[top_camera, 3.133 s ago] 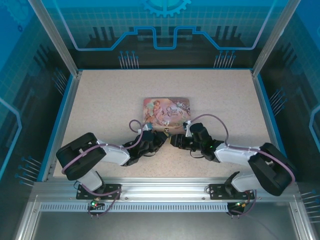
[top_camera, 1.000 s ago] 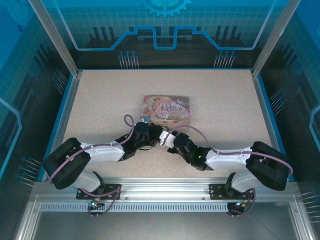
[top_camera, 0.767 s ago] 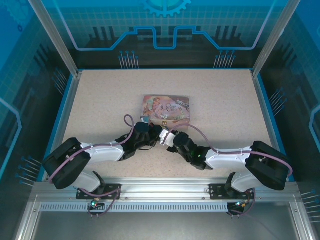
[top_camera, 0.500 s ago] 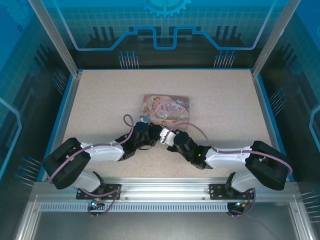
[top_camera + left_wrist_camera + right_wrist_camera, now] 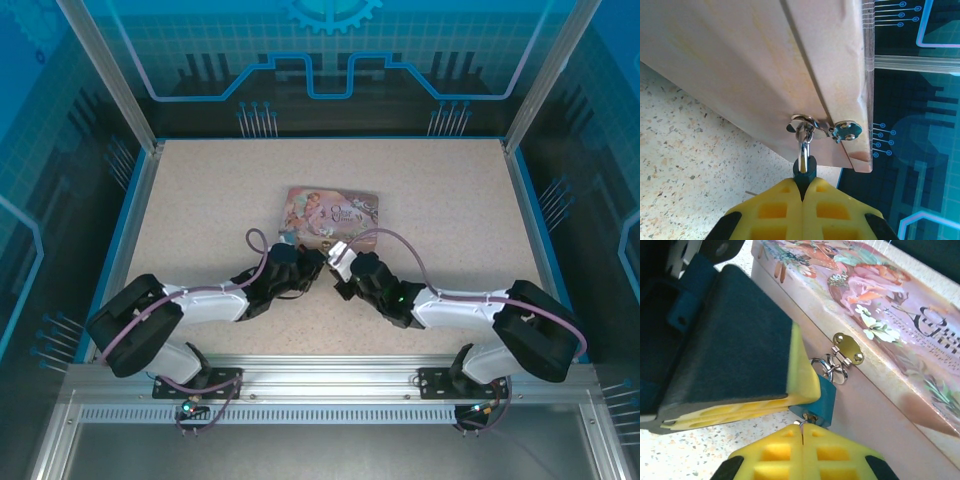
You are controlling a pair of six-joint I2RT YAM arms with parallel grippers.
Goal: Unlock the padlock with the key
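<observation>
**Step in hand:** key insertion, judged from the scene. The left gripper [image 5: 803,189] was clamped on the teal padlock [image 5: 822,400]. The padlock hung by its shackle [image 5: 803,146] from the hasp ring [image 5: 829,368] on the front wall of the pink illustrated tin box [image 5: 890,300]. The right gripper [image 5: 803,432] had its fingers pressed together on the key [image 5: 802,422]. Only a metal sliver of the key showed, at the padlock's underside. How deep it was seated could not be told.

**Next move:** probably a wrist turn of the key while the left grip steadies the body. A poorly aligned twist could bend the thin key.

**Change:** About three seconds earlier the right gripper was already close beside the left gripper. It had since turned its wrist and closed at the padlock, and the box looked slightly turned on the table [image 5: 200,200].
</observation>
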